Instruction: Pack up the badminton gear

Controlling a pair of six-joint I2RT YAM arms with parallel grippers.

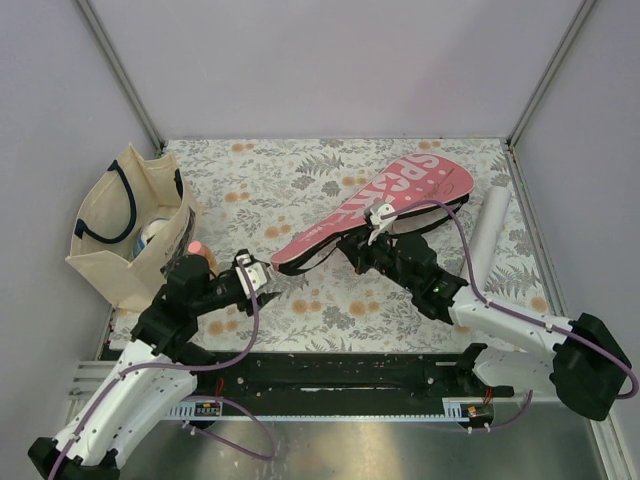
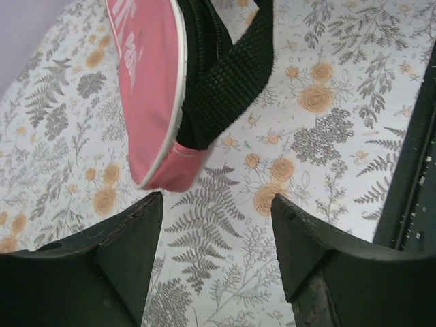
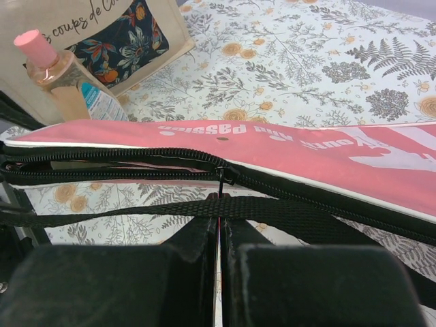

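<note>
The zipper pull (image 3: 223, 180) of the pink cover (image 3: 327, 153) was pinched by the right gripper (image 3: 218, 208) (jaws clenched); the left gripper (image 2: 216, 208) was held released.

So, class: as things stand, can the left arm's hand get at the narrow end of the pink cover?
Probably yes: the left hand is open and the pink cover has its narrow end just ahead, with only bare tablecloth between them.

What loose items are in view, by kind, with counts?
pink racket cover: 1
white tube: 1
beige tote bag: 1
orange bottle: 1
total: 4
</note>
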